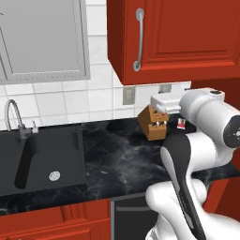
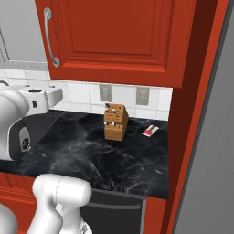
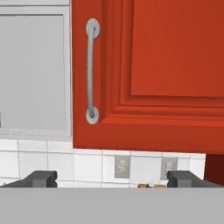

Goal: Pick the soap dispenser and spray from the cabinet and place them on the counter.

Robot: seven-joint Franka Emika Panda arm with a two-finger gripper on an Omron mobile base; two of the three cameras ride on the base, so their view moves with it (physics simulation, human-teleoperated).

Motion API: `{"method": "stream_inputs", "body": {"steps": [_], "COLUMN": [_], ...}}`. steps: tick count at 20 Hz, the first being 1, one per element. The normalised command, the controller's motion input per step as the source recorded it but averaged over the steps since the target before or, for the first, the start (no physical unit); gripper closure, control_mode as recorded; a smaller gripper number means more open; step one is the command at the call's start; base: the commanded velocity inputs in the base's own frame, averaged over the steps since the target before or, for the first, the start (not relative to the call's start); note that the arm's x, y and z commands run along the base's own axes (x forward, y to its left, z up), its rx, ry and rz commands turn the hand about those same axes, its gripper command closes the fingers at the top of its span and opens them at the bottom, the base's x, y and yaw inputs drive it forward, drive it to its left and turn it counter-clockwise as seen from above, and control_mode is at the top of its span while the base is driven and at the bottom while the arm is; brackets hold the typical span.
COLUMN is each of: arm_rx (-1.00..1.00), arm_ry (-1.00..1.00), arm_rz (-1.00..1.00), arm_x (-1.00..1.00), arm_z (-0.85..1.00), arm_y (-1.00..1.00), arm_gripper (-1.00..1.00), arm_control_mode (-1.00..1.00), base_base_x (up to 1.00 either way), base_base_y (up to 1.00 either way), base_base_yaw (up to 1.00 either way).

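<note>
The red cabinet point(image 3: 148, 74) door is shut; the fingers point(image 3: 41, 178) are wide apart — ready for its handle point(image 3: 91, 72), I think

Both base views look forward and down from behind the arm, sharing the counter point(image 1: 117, 154) and knife block point(image 2: 115, 121). The hand view faces the cabinet point(image 3: 153, 74) squarely, seemingly close.
</note>
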Motion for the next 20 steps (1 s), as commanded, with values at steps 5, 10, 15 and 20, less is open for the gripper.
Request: {"method": "stream_inputs", "body": {"steps": [5,10,15,20], "arm_rx": [-0.01,0.0,0.0,0.0], "arm_ry": [-0.2,-0.17,-0.16,-0.11], "arm_rz": [0.0,0.0,0.0,0.0], "arm_x": [-0.24,-0.12,0.0,0.01], "arm_z": [0.26,0.18,0.11,0.1], "arm_y": [0.13,0.15,0.21,0.16], "arm_gripper": [-1.0,-1.0,-1.0,-1.0], "arm_control_mode": [-1.0,-1.0,-1.0,-1.0], "base_base_x": [0.0,0.0,0.0,0.0], "base_base_y": [0.0,0.0,0.0,0.0], "base_base_yaw": [0.0,0.0,0.0,0.0]}}
